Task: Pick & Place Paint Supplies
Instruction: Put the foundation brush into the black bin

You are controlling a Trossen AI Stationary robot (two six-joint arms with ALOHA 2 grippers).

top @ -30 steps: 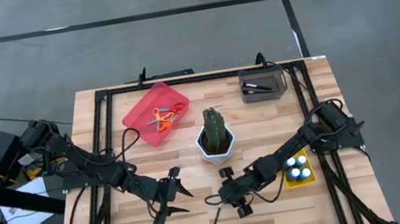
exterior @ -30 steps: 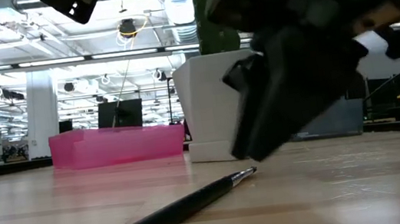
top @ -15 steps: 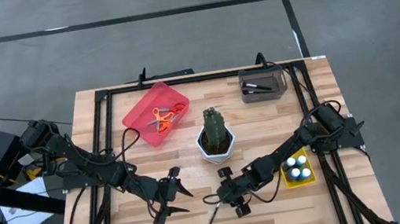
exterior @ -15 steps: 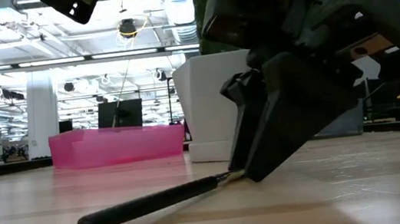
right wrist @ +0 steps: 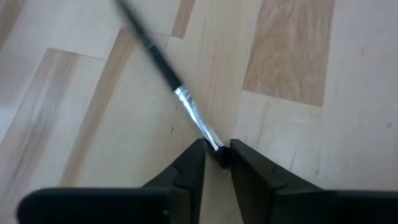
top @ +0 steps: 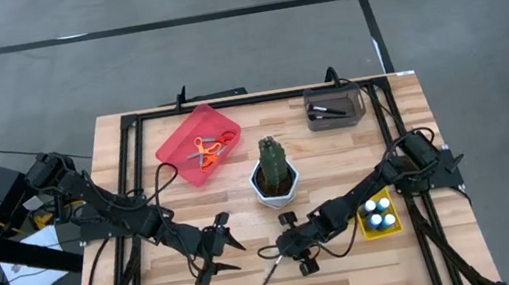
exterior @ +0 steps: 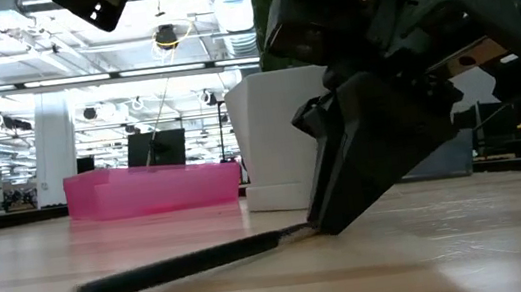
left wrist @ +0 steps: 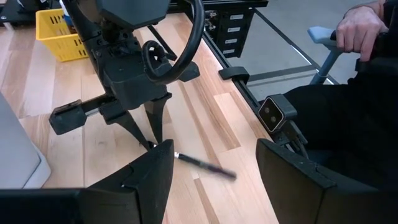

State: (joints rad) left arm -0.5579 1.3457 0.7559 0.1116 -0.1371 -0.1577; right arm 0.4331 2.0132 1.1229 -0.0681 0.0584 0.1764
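While scissors and bottles sit binned, my right gripper pinches the last paintbrush by its tip; left gripper waits, spread wide.

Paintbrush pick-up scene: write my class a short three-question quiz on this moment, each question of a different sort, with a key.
1. True or false: the right gripper pinches the paintbrush at its bristle end.
2. The scissors lie in: A) red tray B) yellow bin C) grey box
3. What stands between the red tray and the grey box?

Key: 1 true; 2 A; 3 the cactus in its white pot.
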